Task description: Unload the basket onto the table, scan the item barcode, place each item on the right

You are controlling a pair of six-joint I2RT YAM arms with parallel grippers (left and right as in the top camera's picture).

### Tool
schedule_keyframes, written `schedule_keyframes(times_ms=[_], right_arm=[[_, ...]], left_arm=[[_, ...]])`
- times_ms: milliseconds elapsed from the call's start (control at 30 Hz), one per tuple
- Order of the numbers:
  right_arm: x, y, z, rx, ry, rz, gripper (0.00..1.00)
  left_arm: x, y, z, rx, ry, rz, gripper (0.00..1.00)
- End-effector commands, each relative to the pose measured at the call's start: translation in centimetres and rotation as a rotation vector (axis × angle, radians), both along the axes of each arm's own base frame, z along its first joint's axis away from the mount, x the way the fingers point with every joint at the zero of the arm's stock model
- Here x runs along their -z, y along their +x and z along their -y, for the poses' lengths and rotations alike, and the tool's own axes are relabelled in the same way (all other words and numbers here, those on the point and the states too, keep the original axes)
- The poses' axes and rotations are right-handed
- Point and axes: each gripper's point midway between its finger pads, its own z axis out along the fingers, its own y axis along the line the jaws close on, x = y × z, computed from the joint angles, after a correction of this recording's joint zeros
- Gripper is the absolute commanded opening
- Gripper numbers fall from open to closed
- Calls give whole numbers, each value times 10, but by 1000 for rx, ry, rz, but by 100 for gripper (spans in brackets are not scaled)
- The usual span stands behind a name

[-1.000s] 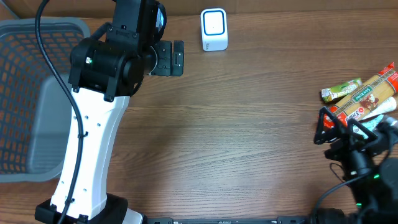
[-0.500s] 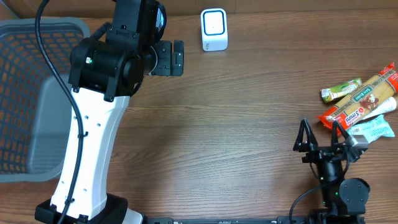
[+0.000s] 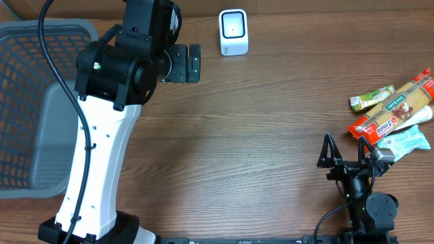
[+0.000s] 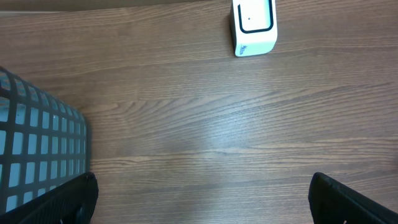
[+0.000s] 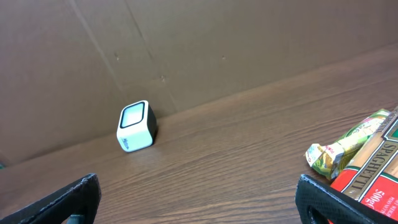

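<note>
The white barcode scanner (image 3: 234, 32) stands at the table's far edge, also seen in the left wrist view (image 4: 254, 28) and the right wrist view (image 5: 137, 126). At the right edge lie a green packet (image 3: 371, 99), a red and yellow spaghetti pack (image 3: 397, 108) and a pale blue packet (image 3: 407, 142). My right gripper (image 3: 348, 154) is open and empty, just left of these items. Its wrist view shows the green packet (image 5: 345, 149) and spaghetti pack (image 5: 373, 183) by its right finger. My left gripper (image 3: 194, 63) is open and empty, left of the scanner.
A grey mesh basket (image 3: 41, 32) fills the left side, and its corner shows in the left wrist view (image 4: 37, 143). The left arm's white column (image 3: 95, 176) rises at the front left. Brown cardboard (image 5: 217, 50) backs the table.
My right gripper has drawn back from over the items, moving left and toward the front edge, still open. The left arm and the items have not moved.
</note>
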Motion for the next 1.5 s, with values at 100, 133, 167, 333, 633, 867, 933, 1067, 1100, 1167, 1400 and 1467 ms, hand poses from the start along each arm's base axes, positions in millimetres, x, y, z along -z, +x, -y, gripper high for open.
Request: schedule_keyframes(times_ms=[100, 133, 167, 333, 633, 867, 933, 1067, 1100, 1167, 1400, 1467], right_arm=[[1, 0, 0, 4, -6, 7, 100], [1, 0, 0, 4, -6, 7, 100], [1, 0, 0, 4, -6, 7, 100], [1, 0, 0, 4, -6, 7, 100], [1, 0, 0, 4, -6, 7, 100], [1, 0, 0, 4, -6, 7, 100], [1, 0, 0, 4, -6, 7, 100], [1, 0, 0, 4, -6, 7, 100], [1, 0, 0, 4, -6, 7, 100], [1, 0, 0, 4, -6, 7, 100], [1, 0, 0, 4, -6, 7, 100], [1, 0, 0, 4, -6, 7, 100]], left_arm=[[1, 2, -3, 5, 19, 1, 99], [1, 2, -3, 5, 19, 1, 100], [1, 2, -3, 5, 19, 1, 99], [1, 2, -3, 5, 19, 1, 99], [1, 2, -3, 5, 19, 2, 100], [1, 2, -3, 5, 20, 1, 99], [1, 2, -3, 5, 19, 1, 100], [0, 2, -3, 5, 18, 2, 99], [-1, 2, -2, 6, 15, 6, 100], [-6, 4, -1, 7, 6, 30, 100], [-34, 18, 11, 36, -83, 210, 100], [-34, 20, 12, 41, -98, 254, 99]])
